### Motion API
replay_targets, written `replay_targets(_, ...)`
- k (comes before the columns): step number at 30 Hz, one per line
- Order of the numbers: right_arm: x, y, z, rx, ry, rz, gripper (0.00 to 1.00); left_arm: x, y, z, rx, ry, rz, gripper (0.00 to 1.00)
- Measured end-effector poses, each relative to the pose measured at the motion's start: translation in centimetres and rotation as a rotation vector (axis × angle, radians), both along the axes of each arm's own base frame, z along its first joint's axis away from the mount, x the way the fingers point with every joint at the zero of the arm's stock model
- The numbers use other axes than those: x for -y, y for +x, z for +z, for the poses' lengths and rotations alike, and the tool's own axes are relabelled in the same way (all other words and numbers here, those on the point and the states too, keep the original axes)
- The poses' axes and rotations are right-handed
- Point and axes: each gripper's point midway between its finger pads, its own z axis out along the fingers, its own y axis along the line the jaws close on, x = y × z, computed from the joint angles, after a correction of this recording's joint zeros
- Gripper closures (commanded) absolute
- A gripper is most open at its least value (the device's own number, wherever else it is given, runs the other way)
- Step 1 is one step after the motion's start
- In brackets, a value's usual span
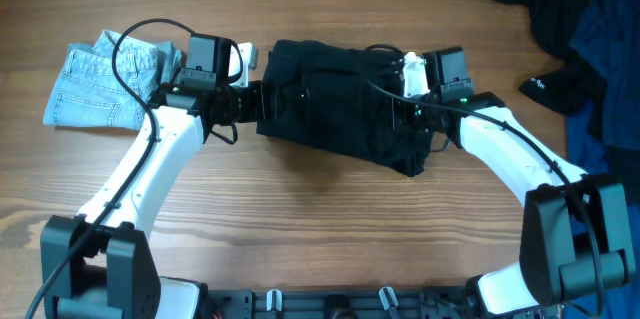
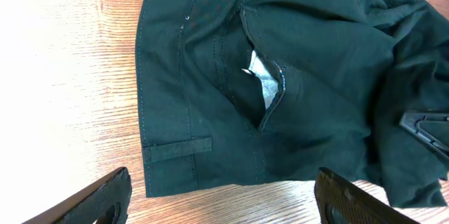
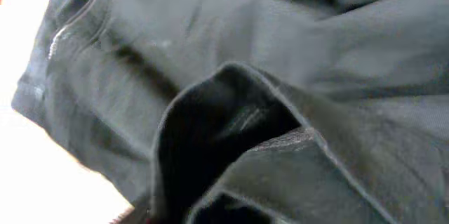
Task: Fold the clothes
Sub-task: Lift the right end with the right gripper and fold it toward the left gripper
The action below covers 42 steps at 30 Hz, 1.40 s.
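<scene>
1. The black shorts [image 1: 340,99] lie in the middle of the counter [image 1: 320,229] between the 2 arms, gathered into a compact, roughly oblong bundle. They look folded over at least once rather than spread flat.
2. The end near the left hand [image 1: 250,99] is tidy. The left wrist view shows a straight edge, a belt loop [image 2: 175,150] lying flat and a pocket slit [image 2: 263,76] gaping on pale lining.
3. The end under the right hand [image 1: 405,109] is lumpy, with a raised fold of cloth filling the right wrist view.
4. The left hand is released, its fingers spread wide just off the shorts' edge and grasping nothing.
5. For the right hand I cannot tell. It sits low over the fabric, and its fingers are not clearly shown.
6. My judgement is that the task is partway done. The rumpled right end needs smoothing and probably 1 more fold.
7. The denim garment [image 1: 100,84] and the dark heap [image 1: 575,39] lie well apart from the shorts.
</scene>
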Motion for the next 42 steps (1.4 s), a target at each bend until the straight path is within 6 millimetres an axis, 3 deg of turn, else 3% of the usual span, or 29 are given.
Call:
replay_targets(1, -0.4, -0.5, 0.0, -0.009, 0.015, 0.031, 0.88, 0.0, 0.0, 0.0, 0.0, 0.0, 0.0, 0.16)
replay_targets(4, -0.8, -2.2, -0.3, -0.056, 0.031, 0.098, 0.52, 0.0, 0.1, 0.0, 0.003, -0.001, 0.0, 0.16)
replay_targets(6, -1.1, -2.8, -0.2, -0.064, 0.043, 0.137, 0.42, 0.0, 0.1, 0.1, 0.007, -0.002, 0.0, 0.16)
replay_targets(12, 0.0, -2.3, -0.5, -0.074, 0.024, 0.079, 0.4, 0.1, 0.2, 0.1, 0.011, -0.003, 0.0, 0.15)
replay_targets(15, 2.3, -1.6, -0.9, -0.092, -0.007, -0.008, 0.34, 0.1, 0.2, 0.1, 0.011, -0.003, 0.0, 0.15)
replay_targets(18, 5.0, -0.8, -0.9, -0.098, -0.01, -0.094, 0.35, 0.1, 0.2, 0.1, 0.011, -0.003, 0.0, 0.15)
replay_targets(19, 5.4, -0.7, -0.9, -0.097, -0.002, -0.098, 0.4, 0.1, 0.2, 0.1, 0.011, -0.003, 0.0, 0.15)
replay_targets(21, 6.0, -0.8, -0.7, -0.099, 0.012, -0.094, 0.6, 0.1, 0.2, 0.1, 0.011, -0.003, 0.0, 0.15)
replay_targets(22, 5.9, -1.0, -0.7, -0.1, 0.023, -0.08, 0.67, 0.1, 0.2, 0.1, 0.012, -0.003, 0.0, 0.15)
replay_targets(24, 4.7, -1.3, 0.0, -0.094, 0.083, -0.025, 0.68, 0.1, 0.2, 0.1, 0.012, -0.003, 0.0, 0.15)
replay_targets(26, 3.3, -1.7, 0.9, -0.091, 0.173, 0.027, 0.51, 0.1, 0.4, 0.2, 0.019, -0.004, 0.0, 0.15)
replay_targets(28, 2.4, -2.0, 1.5, -0.088, 0.223, 0.065, 0.41, 0.1, 0.5, 0.3, 0.026, -0.006, 0.0, 0.15)
replay_targets(38, -3.2, -4.8, 2.2, -0.112, 0.273, 0.239, 0.37, 0.1, 0.7, 0.4, 0.034, -0.007, 0.0, 0.15)
replay_targets(40, -2.9, -4.3, 2.5, -0.094, 0.271, 0.224, 0.37, 0.1, 0.7, 0.4, 0.034, -0.007, 0.0, 0.15)
replay_targets(42, -1.0, -3.0, 3.6, -0.044, 0.271, 0.169, 0.37, 0.1, 0.7, 0.4, 0.034, -0.007, 0.0, 0.15)
